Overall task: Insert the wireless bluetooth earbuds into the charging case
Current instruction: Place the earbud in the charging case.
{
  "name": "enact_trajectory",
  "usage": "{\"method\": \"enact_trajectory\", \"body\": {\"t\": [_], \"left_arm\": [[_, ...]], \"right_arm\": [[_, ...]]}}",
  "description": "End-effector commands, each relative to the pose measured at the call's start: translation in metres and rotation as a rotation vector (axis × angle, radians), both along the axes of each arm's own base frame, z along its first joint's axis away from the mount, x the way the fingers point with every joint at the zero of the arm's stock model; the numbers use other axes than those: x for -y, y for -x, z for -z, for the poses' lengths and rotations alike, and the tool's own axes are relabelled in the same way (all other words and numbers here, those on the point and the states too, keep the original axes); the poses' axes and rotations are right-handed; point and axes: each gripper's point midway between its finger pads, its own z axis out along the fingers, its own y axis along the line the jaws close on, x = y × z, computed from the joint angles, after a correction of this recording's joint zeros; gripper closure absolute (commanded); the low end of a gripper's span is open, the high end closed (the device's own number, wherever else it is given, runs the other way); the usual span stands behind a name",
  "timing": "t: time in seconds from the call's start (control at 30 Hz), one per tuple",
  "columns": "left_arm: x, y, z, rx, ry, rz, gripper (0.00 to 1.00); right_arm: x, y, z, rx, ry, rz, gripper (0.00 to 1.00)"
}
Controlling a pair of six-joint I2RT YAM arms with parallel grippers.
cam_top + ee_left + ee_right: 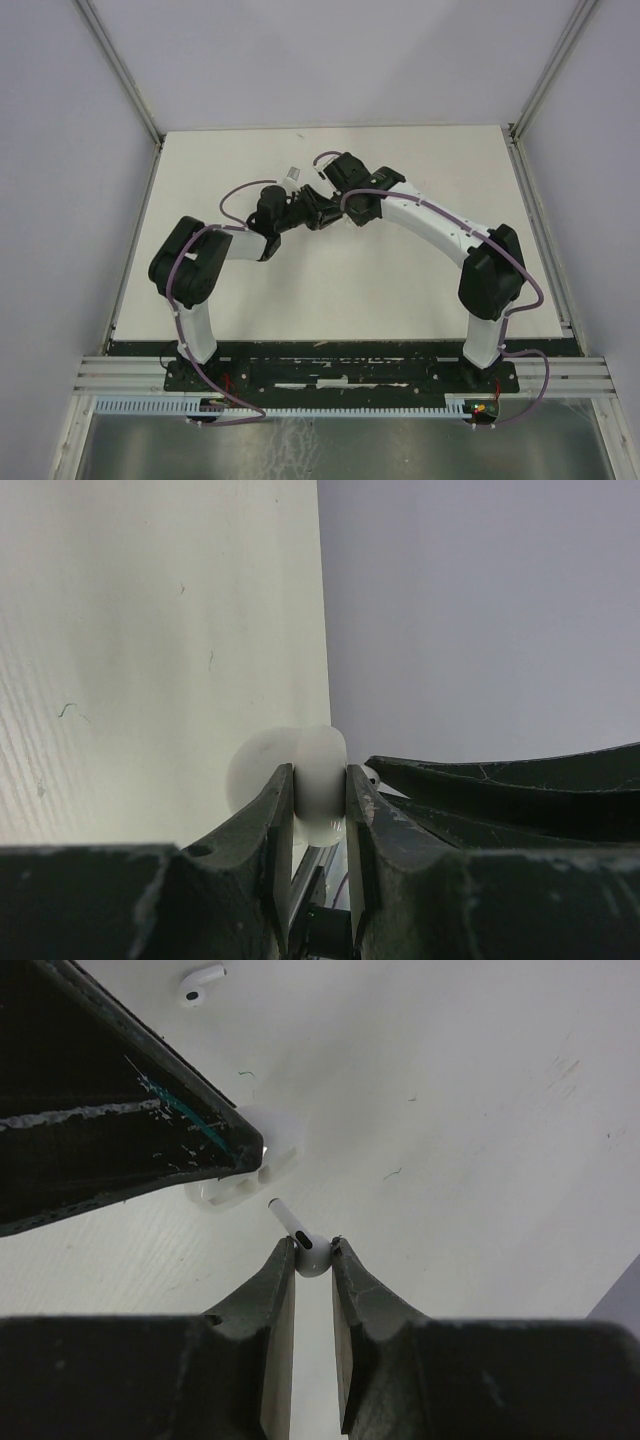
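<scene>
Wireless bluetooth earbuds are sitting apart from each other. The held earbud (302,1238) is being pinched by its rounded head in the right claw (313,1245), whose jaws are standing narrow around it. Its stem is slanting up and away toward the charging case (268,1138) and ending just beside it. The loose earbud (203,982) is lying on the white counter (470,1090), well beyond the case.

The left claw (319,772) is gripping the charging case (262,768) between nearly closed jaws, with the white body bulging out past the fingertips. From the right wrist, that claw is showing as a dark wedge coming in from the left, its tip resting on the case.

From above, the left arm (198,268) and the right arm (445,228) are both arching inward from their bases. Their elbows are raised, and their wrists are meeting nose to nose over the far middle of the counter (400,290).
</scene>
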Motion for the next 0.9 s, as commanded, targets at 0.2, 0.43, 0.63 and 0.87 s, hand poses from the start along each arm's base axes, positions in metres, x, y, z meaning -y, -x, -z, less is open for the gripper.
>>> {"method": "enact_trajectory", "body": {"t": [0.2,0.43,0.63,0.87], "left_arm": [[0.012,-0.002,-0.019,0.093,-0.001,0.033,0.97],[0.014,-0.001,-0.022,0.097,0.002,0.038,0.97],[0.014,0.001,-0.023,0.099,0.003,0.039,0.97],[0.014,0.001,-0.025,0.104,0.001,0.036,0.97]], "right_arm": [[-0.007,-0.013,-0.014,0.055,-0.004,0.011,0.89],[-0.006,-0.014,-0.010,0.049,0.007,0.014,0.89],[-0.006,-0.014,-0.007,0.042,0.011,0.014,0.89],[-0.004,-0.010,-0.004,0.026,0.022,0.011,0.90]]}}
